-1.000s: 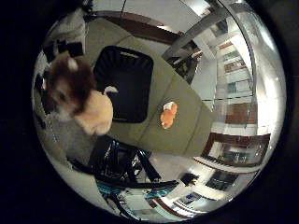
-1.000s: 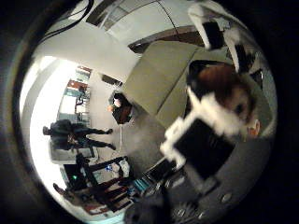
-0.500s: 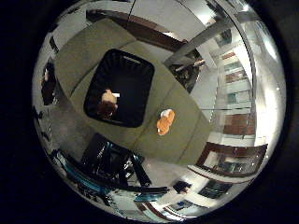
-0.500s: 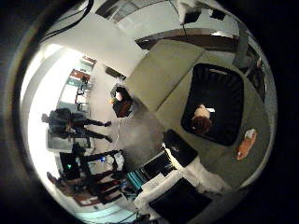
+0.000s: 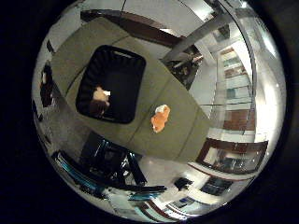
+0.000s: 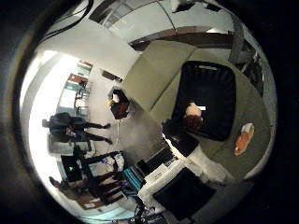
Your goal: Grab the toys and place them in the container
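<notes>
Hand point(image 6: 187, 182), low in the thumb-side frame, is now empty; finger pose unclear. A second ago it held the brown toy point(image 5: 99, 100), which now lies in the black container point(image 5: 112, 84). Orange toy point(image 5: 160, 118) waits on the worktop point(image 5: 182, 126).

Olive table point(image 5: 173, 100); grey floor point(image 6: 128, 135); shelving point(image 5: 238, 88) behind.

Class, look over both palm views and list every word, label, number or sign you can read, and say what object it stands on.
None can be read.
Black slatted container: no print visible.
Brown and cream plush toy inside the container: no label visible.
Orange plush toy on the olive-green table: no label visible.
Any signs in the room beyond are too small and blurred to read.
</notes>
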`<move>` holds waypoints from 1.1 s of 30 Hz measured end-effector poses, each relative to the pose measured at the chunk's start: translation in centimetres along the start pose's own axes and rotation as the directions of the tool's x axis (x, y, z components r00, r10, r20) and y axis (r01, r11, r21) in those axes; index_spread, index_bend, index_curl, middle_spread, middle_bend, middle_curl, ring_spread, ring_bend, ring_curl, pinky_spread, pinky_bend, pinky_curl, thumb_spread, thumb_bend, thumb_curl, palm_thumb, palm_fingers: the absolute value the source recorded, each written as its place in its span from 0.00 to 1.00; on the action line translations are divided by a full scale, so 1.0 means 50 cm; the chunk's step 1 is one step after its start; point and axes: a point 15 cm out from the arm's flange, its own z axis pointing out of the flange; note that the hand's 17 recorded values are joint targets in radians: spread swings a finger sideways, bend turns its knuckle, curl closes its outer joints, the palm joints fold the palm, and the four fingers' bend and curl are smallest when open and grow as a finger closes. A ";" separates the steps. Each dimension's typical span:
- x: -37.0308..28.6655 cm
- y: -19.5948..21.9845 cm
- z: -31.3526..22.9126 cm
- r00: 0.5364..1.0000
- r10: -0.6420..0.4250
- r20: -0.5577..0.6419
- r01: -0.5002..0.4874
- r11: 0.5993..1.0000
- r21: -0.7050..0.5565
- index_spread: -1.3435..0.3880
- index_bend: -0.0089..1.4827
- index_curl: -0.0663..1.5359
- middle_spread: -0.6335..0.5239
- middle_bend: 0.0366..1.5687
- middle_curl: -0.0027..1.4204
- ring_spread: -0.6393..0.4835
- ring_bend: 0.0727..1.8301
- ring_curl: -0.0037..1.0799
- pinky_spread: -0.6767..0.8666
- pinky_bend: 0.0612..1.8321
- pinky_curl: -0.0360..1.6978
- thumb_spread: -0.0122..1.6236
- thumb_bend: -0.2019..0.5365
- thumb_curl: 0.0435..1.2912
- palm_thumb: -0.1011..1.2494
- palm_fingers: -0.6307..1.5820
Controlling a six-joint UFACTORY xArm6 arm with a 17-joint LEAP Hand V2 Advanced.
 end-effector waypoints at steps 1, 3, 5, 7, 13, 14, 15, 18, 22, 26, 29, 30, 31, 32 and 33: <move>0.024 0.004 -0.007 1.000 0.010 -0.007 -0.010 1.000 0.005 0.56 0.12 0.25 0.54 0.11 0.23 0.71 0.11 0.23 0.64 0.23 0.13 0.70 0.25 0.26 0.55 0.37; 0.071 0.016 -0.018 0.999 0.033 -0.022 -0.033 0.999 0.013 0.56 0.12 0.25 0.54 0.11 0.23 0.71 0.10 0.23 0.64 0.23 0.13 0.70 0.25 0.26 0.55 0.38; 0.113 0.029 -0.025 0.998 0.057 -0.034 -0.056 0.998 0.017 0.57 0.12 0.24 0.54 0.10 0.23 0.71 0.10 0.23 0.64 0.23 0.12 0.70 0.25 0.26 0.55 0.38; 0.150 0.042 -0.029 0.996 0.083 -0.045 -0.083 0.996 0.017 0.57 0.12 0.24 0.54 0.10 0.24 0.71 0.09 0.23 0.64 0.23 0.12 0.70 0.25 0.26 0.55 0.38; 0.235 0.079 -0.031 0.985 0.162 -0.066 -0.161 0.987 0.019 0.57 0.12 0.24 0.53 0.10 0.24 0.71 0.09 0.23 0.64 0.23 0.10 0.70 0.25 0.26 0.55 0.39; 0.242 0.084 -0.031 0.983 0.170 -0.068 -0.170 0.985 0.017 0.57 0.12 0.24 0.53 0.10 0.24 0.71 0.09 0.23 0.63 0.23 0.10 0.70 0.25 0.26 0.55 0.39; 0.245 0.088 -0.029 0.982 0.175 -0.068 -0.174 0.985 0.015 0.57 0.12 0.24 0.54 0.10 0.24 0.71 0.09 0.23 0.63 0.23 0.10 0.70 0.25 0.26 0.55 0.39; 0.240 0.128 0.000 0.979 0.196 -0.053 -0.197 0.980 -0.019 0.57 0.12 0.24 0.53 0.10 0.24 0.71 0.09 0.23 0.63 0.23 0.09 0.70 0.25 0.26 0.55 0.39; 0.253 0.154 0.003 0.970 0.239 -0.047 -0.240 0.971 -0.020 0.57 0.12 0.24 0.53 0.10 0.23 0.71 0.08 0.23 0.63 0.23 0.09 0.70 0.25 0.26 0.55 0.39; 0.271 0.169 0.005 0.963 0.266 -0.052 -0.268 0.963 -0.022 0.57 0.12 0.24 0.53 0.10 0.23 0.71 0.08 0.23 0.63 0.23 0.08 0.70 0.25 0.26 0.55 0.39; 0.284 0.179 0.004 0.957 0.286 -0.053 -0.287 0.958 -0.021 0.57 0.12 0.24 0.53 0.10 0.23 0.71 0.08 0.23 0.64 0.23 0.08 0.70 0.25 0.26 0.55 0.39; 0.288 0.181 0.003 0.955 0.292 -0.051 -0.294 0.956 -0.020 0.57 0.12 0.24 0.53 0.10 0.23 0.71 0.08 0.23 0.64 0.23 0.07 0.70 0.25 0.26 0.55 0.39; 0.291 0.183 0.003 0.954 0.296 -0.050 -0.297 0.955 -0.020 0.57 0.12 0.24 0.53 0.10 0.23 0.71 0.08 0.23 0.64 0.23 0.07 0.70 0.25 0.26 0.55 0.39; 0.291 0.185 0.004 0.954 0.296 -0.050 -0.297 0.955 -0.020 0.57 0.12 0.24 0.53 0.10 0.23 0.71 0.08 0.23 0.64 0.23 0.07 0.71 0.25 0.26 0.55 0.39; 0.294 0.186 0.004 0.953 0.300 -0.051 -0.301 0.953 -0.021 0.57 0.12 0.24 0.53 0.10 0.23 0.71 0.08 0.23 0.64 0.23 0.07 0.71 0.25 0.26 0.55 0.39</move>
